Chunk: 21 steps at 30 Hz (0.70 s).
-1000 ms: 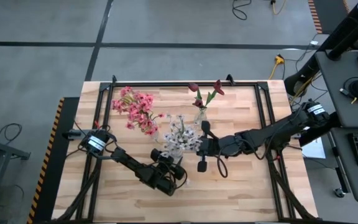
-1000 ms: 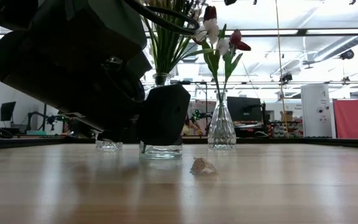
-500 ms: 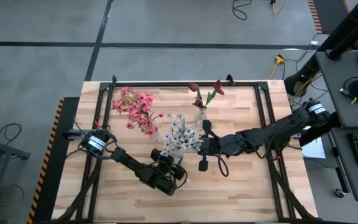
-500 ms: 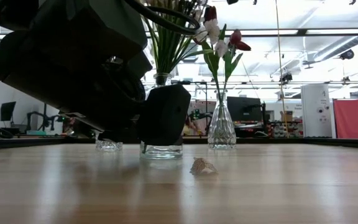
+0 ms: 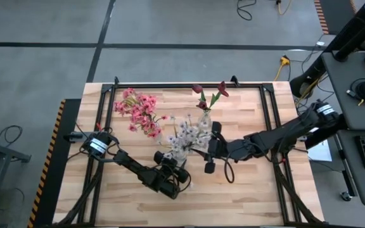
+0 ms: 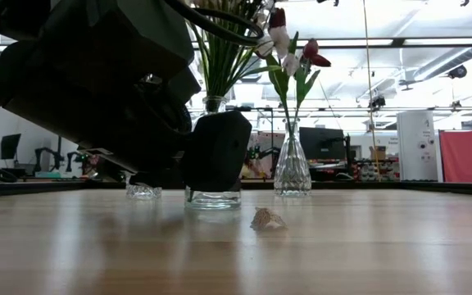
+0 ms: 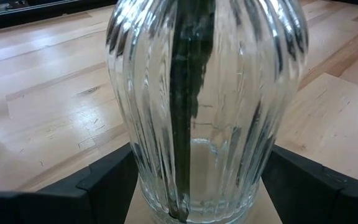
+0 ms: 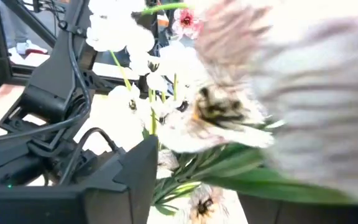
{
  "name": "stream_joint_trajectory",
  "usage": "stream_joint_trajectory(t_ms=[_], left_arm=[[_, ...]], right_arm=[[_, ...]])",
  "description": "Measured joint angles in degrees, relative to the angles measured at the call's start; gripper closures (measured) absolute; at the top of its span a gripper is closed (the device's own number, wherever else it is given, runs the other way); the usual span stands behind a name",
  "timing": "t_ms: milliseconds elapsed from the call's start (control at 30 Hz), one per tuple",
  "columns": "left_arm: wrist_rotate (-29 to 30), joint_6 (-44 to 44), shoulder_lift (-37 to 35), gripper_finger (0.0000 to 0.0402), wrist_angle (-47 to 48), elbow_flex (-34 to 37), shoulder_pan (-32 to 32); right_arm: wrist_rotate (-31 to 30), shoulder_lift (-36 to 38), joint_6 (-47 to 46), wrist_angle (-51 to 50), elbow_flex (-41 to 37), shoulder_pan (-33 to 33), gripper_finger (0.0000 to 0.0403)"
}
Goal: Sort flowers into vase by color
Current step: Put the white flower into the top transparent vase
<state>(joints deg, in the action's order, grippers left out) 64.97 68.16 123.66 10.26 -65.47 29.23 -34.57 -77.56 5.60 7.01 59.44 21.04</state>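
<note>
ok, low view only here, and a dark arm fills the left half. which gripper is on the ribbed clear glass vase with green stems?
Observer: The left gripper. Its wrist view shows its fingers against both sides of the ribbed clear glass vase.
Operator: And the right one?
Observer: From above, the right gripper is just right of the small white blossoms over that vase.
Operator: Pink ones?
Observer: The pink blossom cluster stands back-left of the white, with no gripper on it.
</note>
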Motion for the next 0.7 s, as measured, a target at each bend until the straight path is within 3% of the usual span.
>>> stream_joint_trajectory(t_ms=[167, 400, 567, 700], left_arm=[[0.0, 0.02, 0.0, 0.0104, 0.04, 0.0, 0.0], [0.0, 0.02, 0.0, 0.0104, 0.04, 0.02, 0.0], [0.0, 0.02, 0.0, 0.0104, -0.02, 0.04, 0.0], [0.0, -0.06, 0.0, 0.0104, -0.17, 0.04, 0.0]], right_arm=[[-0.13, 2.4, -3.23, -5.7, 1.13, 0.08, 0.0202], [-0.1, 2.21, -3.59, -7.26, 3.62, 0.08, 0.0198], [-0.06, -1.1, -3.02, -7.35, 5.87, -0.55, 0.0202], [-0.1, -2.88, -2.37, -7.39, 7.81, -0.84, 0.0228]])
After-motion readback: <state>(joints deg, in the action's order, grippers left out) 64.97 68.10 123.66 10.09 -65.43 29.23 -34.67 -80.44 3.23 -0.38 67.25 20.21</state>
